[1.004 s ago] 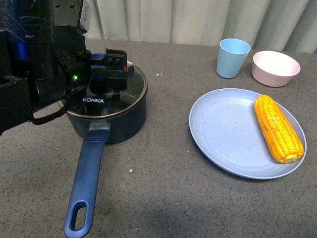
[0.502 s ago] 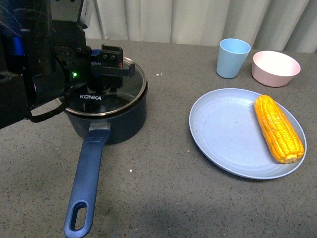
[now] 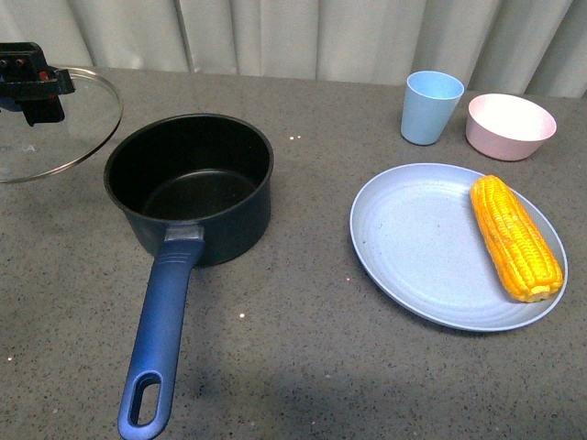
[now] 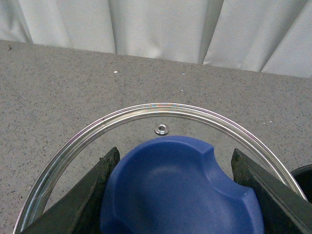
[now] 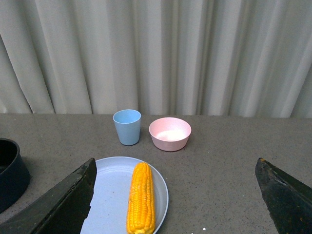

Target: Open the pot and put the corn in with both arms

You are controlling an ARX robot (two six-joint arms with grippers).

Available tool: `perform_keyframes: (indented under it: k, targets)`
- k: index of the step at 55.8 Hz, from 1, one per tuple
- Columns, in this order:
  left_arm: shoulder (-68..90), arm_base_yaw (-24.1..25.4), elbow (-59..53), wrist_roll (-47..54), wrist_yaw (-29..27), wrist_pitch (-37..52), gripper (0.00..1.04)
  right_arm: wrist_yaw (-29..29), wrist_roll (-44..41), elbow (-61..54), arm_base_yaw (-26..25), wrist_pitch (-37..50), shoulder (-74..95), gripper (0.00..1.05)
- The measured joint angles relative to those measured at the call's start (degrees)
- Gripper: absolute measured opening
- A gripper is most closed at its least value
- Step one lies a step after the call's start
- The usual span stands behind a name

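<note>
Grey bench (image 3: 293, 348): left hand (image 4: 180, 190) grips the lid (image 3: 64, 128) beside the open pot (image 3: 188, 179); right hand (image 5: 173, 204) wide, empty. Letting go now could drop glass.

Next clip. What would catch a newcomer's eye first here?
The bright yellow corn lying on the blue plate at right, and the dark pot at left, open and empty. Its glass lid is held off to the pot's left, gripped by the left gripper at its blue knob.
</note>
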Motion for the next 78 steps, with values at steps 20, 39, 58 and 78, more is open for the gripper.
perform_keyframes:
  k: [20,39,58,78]
  targets:
    - [15.1,6.0,4.5,-1.6,-1.8,0.4,0.62,0.0,0.0,0.0,0.0,0.0,0.0,0.95]
    - [15.0,5.2,4.5,-1.6,-1.3,0.7,0.62,0.0,0.0,0.0,0.0,0.0,0.0,0.95]
    - [15.0,5.2,4.7,-1.4,-1.4,0.1,0.91,0.0,0.0,0.0,0.0,0.0,0.0,0.95]
    - [6.9,4.7,1.3,-2.2,-1.4,-0.5,0.98,0.0,0.0,0.0,0.0,0.0,0.0,0.95]
